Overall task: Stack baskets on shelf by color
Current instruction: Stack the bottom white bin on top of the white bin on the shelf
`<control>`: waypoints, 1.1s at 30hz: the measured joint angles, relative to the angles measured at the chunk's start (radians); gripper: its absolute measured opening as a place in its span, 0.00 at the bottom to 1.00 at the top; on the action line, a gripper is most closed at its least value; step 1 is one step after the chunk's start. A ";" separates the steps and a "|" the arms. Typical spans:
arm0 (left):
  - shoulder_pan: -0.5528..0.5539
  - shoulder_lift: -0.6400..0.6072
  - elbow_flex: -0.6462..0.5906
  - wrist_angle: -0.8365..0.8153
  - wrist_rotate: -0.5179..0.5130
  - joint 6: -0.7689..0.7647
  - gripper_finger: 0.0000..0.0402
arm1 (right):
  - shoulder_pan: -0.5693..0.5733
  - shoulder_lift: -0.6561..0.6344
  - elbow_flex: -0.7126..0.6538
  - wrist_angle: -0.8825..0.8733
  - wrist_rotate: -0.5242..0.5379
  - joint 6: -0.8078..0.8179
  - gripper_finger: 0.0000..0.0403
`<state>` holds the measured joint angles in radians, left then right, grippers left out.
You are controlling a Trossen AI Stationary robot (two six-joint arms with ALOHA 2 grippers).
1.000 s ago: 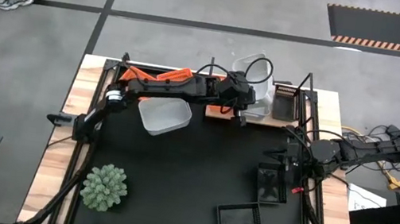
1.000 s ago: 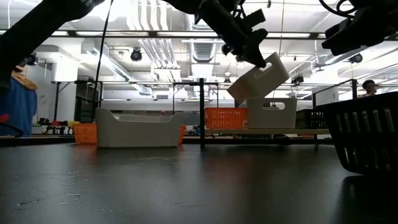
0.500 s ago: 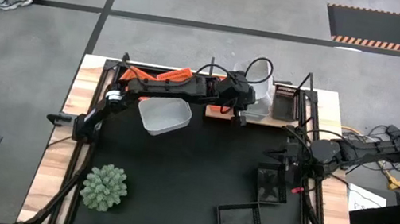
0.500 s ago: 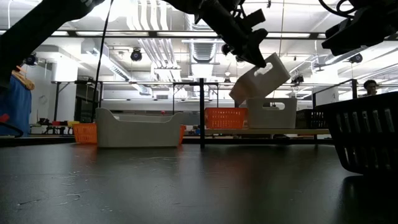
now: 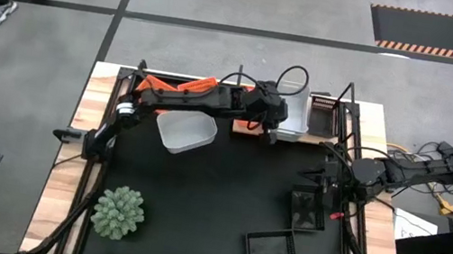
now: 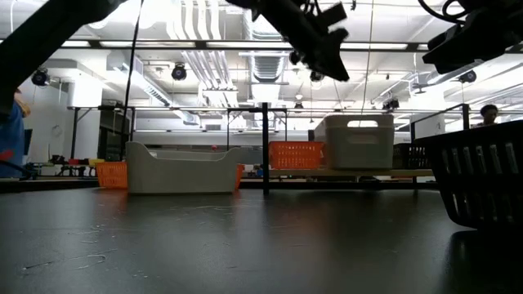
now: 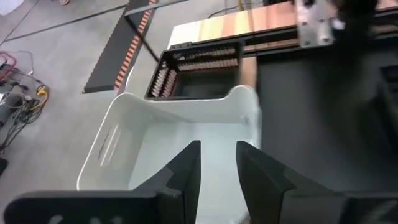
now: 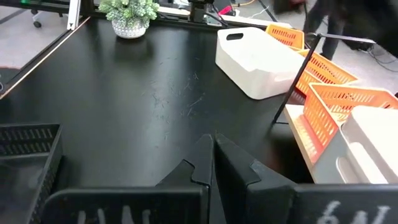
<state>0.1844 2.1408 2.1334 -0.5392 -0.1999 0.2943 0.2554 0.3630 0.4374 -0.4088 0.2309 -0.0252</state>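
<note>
A white basket point(image 5: 294, 112) sits level in another white basket on the shelf point(image 5: 298, 138); the stack shows in the low view point(image 6: 353, 140). My left gripper point(image 5: 275, 121) hangs open above the stack's near end point(image 6: 327, 61), looking down into it point(image 7: 217, 165), and touches nothing. My right gripper point(image 5: 327, 184) is shut and empty above the mat point(image 8: 212, 143), just beyond a black basket point(image 5: 307, 208). An orange basket rests on the shelf's left part, and a black basket point(image 5: 321, 115) stands at its right end.
A white basket point(image 5: 185, 130) lies on the black mat in front of the shelf. A second black basket point(image 5: 269, 248) lies near the front right. A green spiky plant point(image 5: 118, 212) stands at the front left. Thin black posts point(image 6: 265, 147) rise from the shelf.
The white basket hung tilted from my left gripper above the shelf. It has come down and now sits level in the white basket there. My left gripper has let go of it and stays above.
</note>
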 joint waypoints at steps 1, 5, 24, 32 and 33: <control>-0.009 -0.013 0.000 -0.030 0.001 -0.001 0.22 | 0.000 0.000 -0.001 0.001 0.003 0.001 0.02; -0.061 -0.062 -0.006 -0.102 0.005 -0.029 0.22 | 0.000 0.002 -0.016 0.002 0.006 0.013 0.02; -0.381 -0.234 -0.382 -0.066 0.019 -0.110 0.22 | -0.001 0.063 -0.028 0.076 0.167 0.077 0.02; -0.401 -0.429 -0.690 0.255 0.009 -0.185 0.21 | -0.001 0.215 0.002 0.213 0.173 -0.018 0.02; -0.401 -0.450 -0.728 0.290 0.008 -0.186 0.21 | -0.001 0.239 0.011 0.211 0.174 -0.022 0.02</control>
<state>-0.2169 1.6911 1.4058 -0.2496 -0.1917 0.1086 0.2546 0.6015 0.4485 -0.1975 0.4049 -0.0471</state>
